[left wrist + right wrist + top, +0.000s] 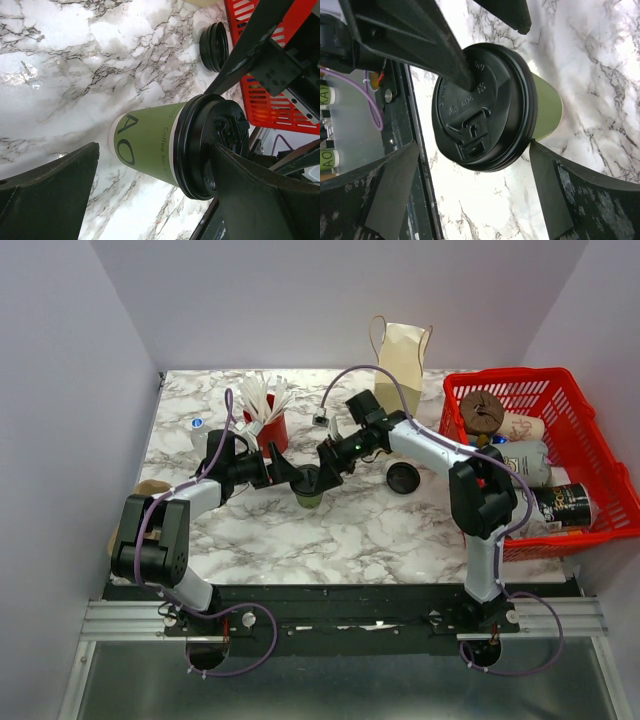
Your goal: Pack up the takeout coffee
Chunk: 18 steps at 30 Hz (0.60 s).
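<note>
Top external view is showing the takeout coffee (310, 487) standing upright mid-table, its black lid (480, 105) sitting on top, with both arms reaching in on it. The left end effector (155, 149) is gaping wide, and one of its fingers (455, 60) is touching the lid top. The right end effector (474, 146) is hanging wide open over the lid, gripping nothing. The lid is looking seated, and I am judging the step to be pressing it down onto the cup. Next, one end effector is needing to close on the green wall below the lid while the other clears off. Counting: one green cup, one loose black disc (403, 477), one red cup of sticks (272, 427), one paper bag (402, 355), one red basket (585, 420).
</note>
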Available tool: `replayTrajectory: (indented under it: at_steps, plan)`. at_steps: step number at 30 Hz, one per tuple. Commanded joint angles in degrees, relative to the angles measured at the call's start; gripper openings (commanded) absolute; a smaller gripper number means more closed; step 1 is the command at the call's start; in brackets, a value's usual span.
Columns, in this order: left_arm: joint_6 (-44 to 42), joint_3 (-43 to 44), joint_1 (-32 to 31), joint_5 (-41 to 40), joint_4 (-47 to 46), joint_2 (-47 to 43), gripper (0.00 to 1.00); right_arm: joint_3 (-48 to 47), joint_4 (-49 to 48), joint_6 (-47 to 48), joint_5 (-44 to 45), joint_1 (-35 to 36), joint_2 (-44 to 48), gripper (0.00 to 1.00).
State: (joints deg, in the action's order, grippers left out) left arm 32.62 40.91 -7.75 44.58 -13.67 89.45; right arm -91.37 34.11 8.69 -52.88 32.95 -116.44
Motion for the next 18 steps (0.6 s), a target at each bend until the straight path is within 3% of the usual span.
replayTrajectory:
  at_steps: [1, 7, 18]
  plan:
    - [-4.2, -2.8, 0.0, -4.9, 4.2, 0.5, 0.97, 3.0, -1.9, -1.7, -2.7, -0.2, 3.0, 1.00]
    - [-4.6, -2.7, 0.0, -4.7, 4.0, 0.7, 0.97, 4.8, -5.4, -5.6, -9.8, -2.1, 4.1, 1.00]
    - [-4.7, -2.6, 0.0, -4.1, 4.1, 1.1, 0.97, 4.4, -8.3, -13.1, -8.8, -3.5, -1.0, 0.96]
